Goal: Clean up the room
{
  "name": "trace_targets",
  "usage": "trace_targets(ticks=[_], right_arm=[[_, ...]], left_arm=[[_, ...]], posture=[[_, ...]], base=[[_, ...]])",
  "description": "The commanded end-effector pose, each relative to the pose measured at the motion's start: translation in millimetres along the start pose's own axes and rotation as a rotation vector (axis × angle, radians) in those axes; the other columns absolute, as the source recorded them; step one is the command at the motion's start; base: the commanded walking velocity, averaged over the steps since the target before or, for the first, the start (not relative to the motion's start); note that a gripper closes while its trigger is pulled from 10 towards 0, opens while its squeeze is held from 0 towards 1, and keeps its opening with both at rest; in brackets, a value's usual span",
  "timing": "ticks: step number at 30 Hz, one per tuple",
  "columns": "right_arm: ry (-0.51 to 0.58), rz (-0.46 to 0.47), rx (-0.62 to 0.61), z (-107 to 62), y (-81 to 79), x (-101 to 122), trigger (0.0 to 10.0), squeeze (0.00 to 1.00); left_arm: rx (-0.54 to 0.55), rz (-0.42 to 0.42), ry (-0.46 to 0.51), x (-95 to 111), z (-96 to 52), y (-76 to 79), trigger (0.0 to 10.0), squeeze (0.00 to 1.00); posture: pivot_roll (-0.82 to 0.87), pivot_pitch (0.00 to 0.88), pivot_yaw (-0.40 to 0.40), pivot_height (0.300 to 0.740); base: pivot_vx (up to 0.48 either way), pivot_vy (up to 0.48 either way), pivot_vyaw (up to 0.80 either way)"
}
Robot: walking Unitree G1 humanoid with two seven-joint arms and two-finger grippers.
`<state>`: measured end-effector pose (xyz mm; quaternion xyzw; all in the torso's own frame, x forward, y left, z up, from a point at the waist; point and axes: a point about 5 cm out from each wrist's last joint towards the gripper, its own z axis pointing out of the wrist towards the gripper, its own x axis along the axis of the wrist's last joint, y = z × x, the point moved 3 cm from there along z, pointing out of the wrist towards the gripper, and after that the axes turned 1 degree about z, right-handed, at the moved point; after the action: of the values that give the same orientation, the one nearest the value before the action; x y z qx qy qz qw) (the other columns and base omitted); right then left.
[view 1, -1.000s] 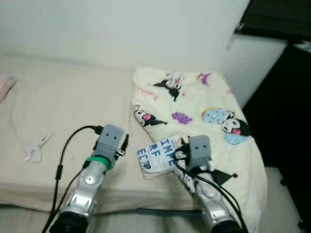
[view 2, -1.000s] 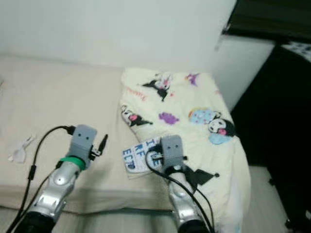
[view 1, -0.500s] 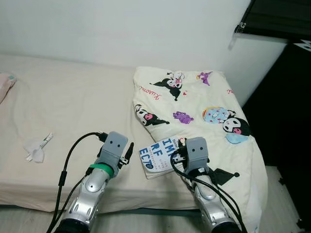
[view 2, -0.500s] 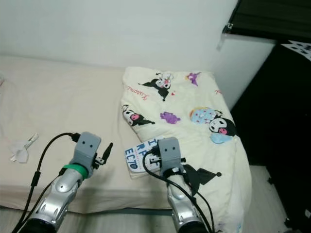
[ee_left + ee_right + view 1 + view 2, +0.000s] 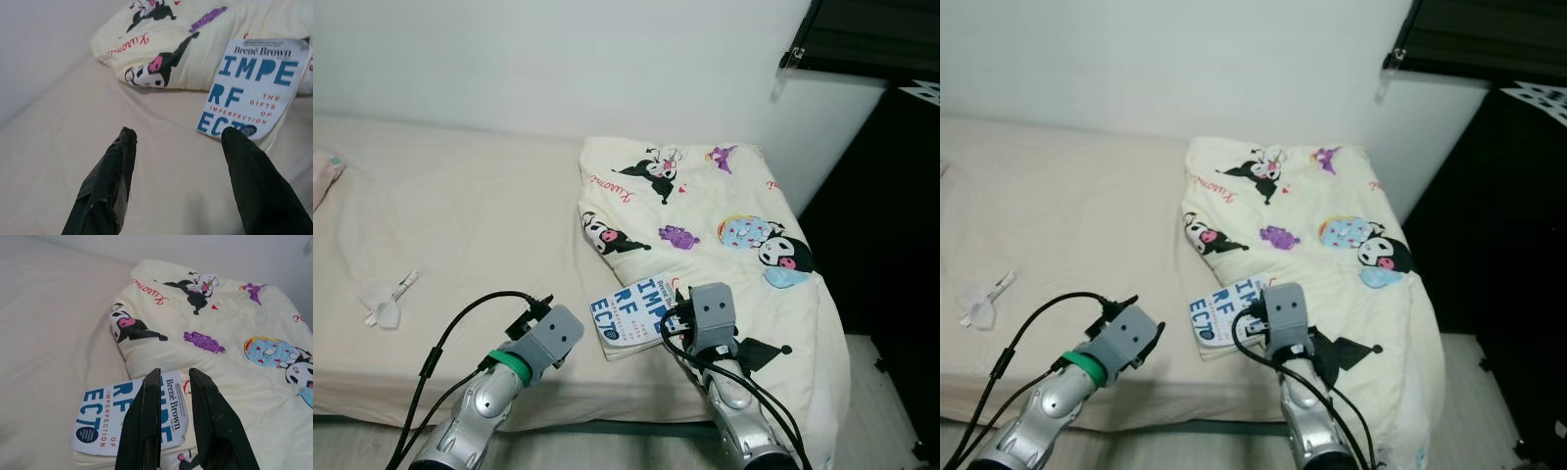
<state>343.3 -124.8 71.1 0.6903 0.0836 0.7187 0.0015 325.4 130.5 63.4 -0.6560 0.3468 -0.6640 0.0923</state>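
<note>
Cream blanket (image 5: 705,211) – black cartoon figures; white book (image 5: 631,313) – blue letters.

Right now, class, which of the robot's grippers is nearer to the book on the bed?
The right. The right gripper sits right at the book, by its edge on the blanket side. The left gripper hangs open off the book's other side.

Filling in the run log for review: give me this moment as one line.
scene: bed, blanket | right end effector: open over book | left end effector: open above mattress beside book | book: not gripped
</note>
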Motion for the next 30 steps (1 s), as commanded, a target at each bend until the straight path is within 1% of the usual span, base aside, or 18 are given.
trace_targets(ticks=[1,12,19,20,21,22,24,25,26,27,28,29,30], right_arm=[[-0.038,0.006,-0.009,-4.2,3.7,-9.3,10.0,0.0],[-0.033,0.004,-0.013,-3.2,5.5,-7.8,10.0,0.0],[-0.016,0.004,-0.019,-3.2,8.2,-3.4,10.0,0.0],[-0.012,0.004,-0.02,-3.6,9.0,-2.6,10.0,0.0],[-0.012,0.004,-0.02,-3.6,9.0,-2.6,10.0,0.0],[-0.006,0.002,-0.019,-4.9,11.0,-1.1,10.0,0.0],[-0.003,0.002,-0.019,-5.3,11.6,-0.6,10.0,0.0],[0.002,0.0,-0.019,-6.0,13.7,0.7,10.0,0.0],[0.005,-0.002,-0.019,-6.4,15.2,1.6,10.0,0.0],[0.013,-0.003,-0.018,-6.6,16.5,4.4,10.0,0.0],[0.022,-0.005,-0.018,-6.2,17.6,7.4,10.0,0.0],[0.022,-0.005,-0.018,-6.2,17.6,7.4,10.0,0.0],[0.052,-0.001,-0.025,-3.8,19.9,17.5,10.0,0.0]], left_arm=[[-0.019,0.016,-0.009,-3.9,-2.2,5.6,10.0,0.0],[-0.016,0.037,0.01,-1.5,-0.5,6.3,10.0,0.0],[-0.041,0.132,0.047,2.0,0.8,3.8,10.0,0.0],[-0.047,0.157,0.051,1.3,0.9,2.4,10.0,0.0],[-0.047,0.157,0.051,1.3,0.9,2.4,10.0,0.0],[-0.053,0.191,0.051,-0.5,1.6,-1.7,10.0,0.0],[-0.054,0.2,0.05,-1.0,2.0,-3.1,10.0,0.0],[-0.057,0.216,0.053,-0.8,3.5,-4.9,10.0,0.0],[-0.059,0.227,0.055,-0.5,4.6,-6.1,10.0,0.0],[-0.06,0.25,0.063,0.2,6.5,-9.1,10.0,0.0],[-0.061,0.276,0.071,1.4,8.6,-12.1,10.0,0.0],[-0.061,0.276,0.071,1.4,8.6,-12.1,10.0,0.0],[-0.059,0.337,0.093,6.2,15.3,-19.3,10.0,0.0]], posture=[[-0.01,0.052,-0.007,0.65],[-0.02,0.052,-0.006,0.61],[-0.02,0.074,-0.014,0.575],[-0.02,0.088,-0.022,0.57],[-0.02,0.088,-0.022,0.57],[-0.03,0.099,-0.03,0.56],[-0.03,0.099,-0.03,0.555],[-0.03,0.118,-0.038,0.55],[-0.03,0.118,-0.038,0.545],[-0.04,0.14,-0.046,0.54],[-0.04,0.144,-0.047,0.535],[-0.04,0.144,-0.047,0.535],[-0.05,0.169,-0.049,0.525]], base=[[0.0,0.0,0.0],[0.0,0.0,0.0],[0.0,0.0,0.0],[0.0,0.0,0.0],[0.0,0.0,0.0],[0.0,0.0,0.0],[0.0,0.0,0.0],[0.0,0.0,0.0],[0.0,0.0,0.0],[0.0,0.0,0.0],[0.0,0.0,0.0],[0.0,0.0,0.0],[0.0,0.0,0.0]])
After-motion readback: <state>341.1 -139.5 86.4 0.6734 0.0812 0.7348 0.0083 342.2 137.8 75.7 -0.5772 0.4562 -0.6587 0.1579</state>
